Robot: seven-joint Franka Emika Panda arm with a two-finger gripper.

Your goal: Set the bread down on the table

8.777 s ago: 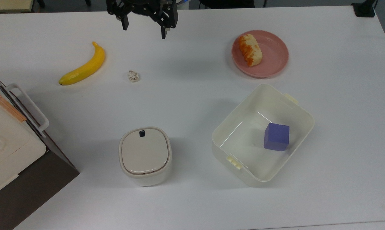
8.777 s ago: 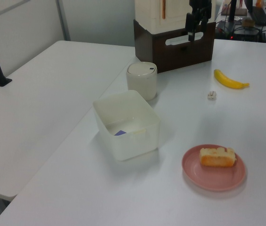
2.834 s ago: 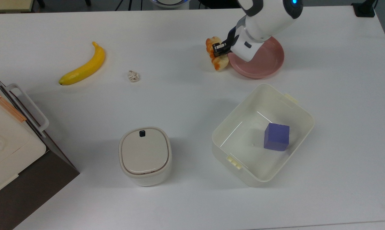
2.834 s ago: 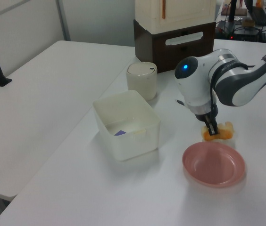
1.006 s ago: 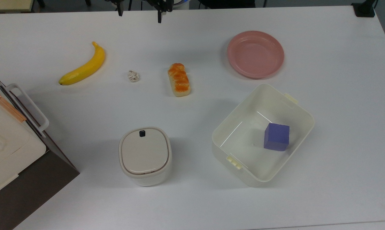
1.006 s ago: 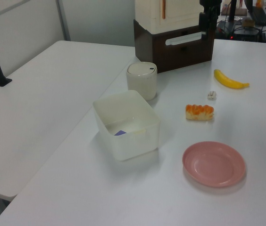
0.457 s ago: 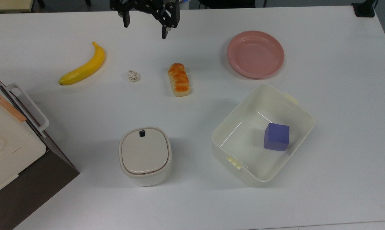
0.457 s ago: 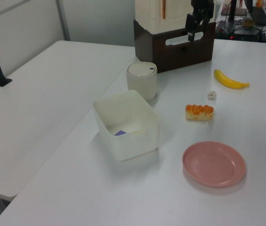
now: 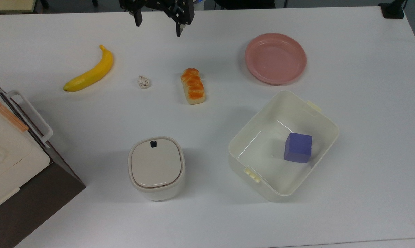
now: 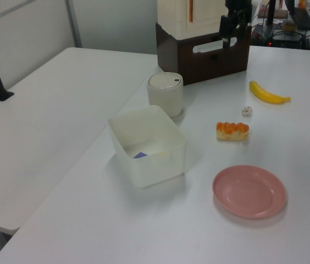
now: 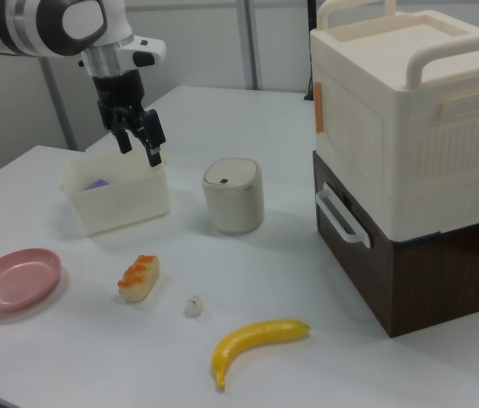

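- The bread (image 9: 193,86) lies flat on the desk (image 9: 207,213), glazed side up, between the small off-white wad (image 9: 144,82) and the pink plate (image 9: 275,58), touching neither.
- The plate sits bare, well apart from the bread.
- My gripper (image 9: 158,26) hangs above the desk's far edge in the top view, fingers spread wide and holding nothing (the right view shows it high over the white tub (image 11: 117,197)).
- By my reading, the placing step is done: the bread rests on the desk and I am clear of it.
- The next move, as I judge it, calls only for staying clear of the banana (image 9: 90,72), the lidded canister (image 9: 156,167) and the tub while I settle somewhere out of the way.
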